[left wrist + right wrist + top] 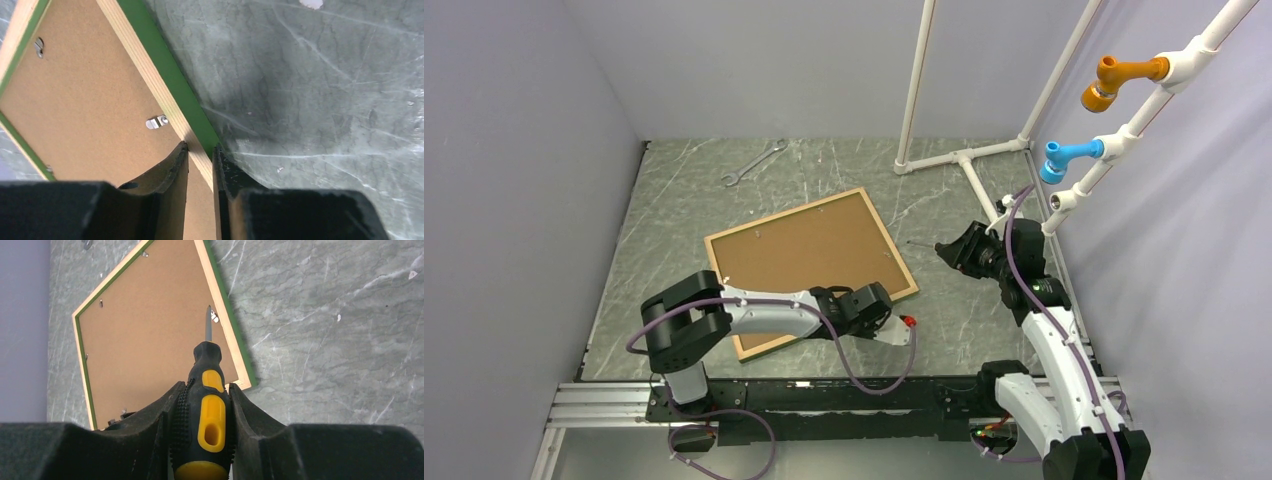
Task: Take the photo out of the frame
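Left wrist view: the left gripper (200, 150) is pinching the frame (165, 75) with narrow jaws. One finger is sitting inside the rail on the backing board (90, 100), the other outside on the green edge. The frame is lying face down mid-table. We are not seeing the photo, which is presumably under the board.

The right gripper (205, 386), at 3 o'clock of the frame in the top view, is clamping a screwdriver (212, 385). Its blade is pointing past a metal clip (214, 316) at 5 o'clock from the tip.

Risks we are noting:
- The blade skidding off the small clip and gouging the board.
- The thin-rail pinch slipping, letting the frame pivot on the table (325, 340).
- The inner finger pinning the board once it needs lifting.
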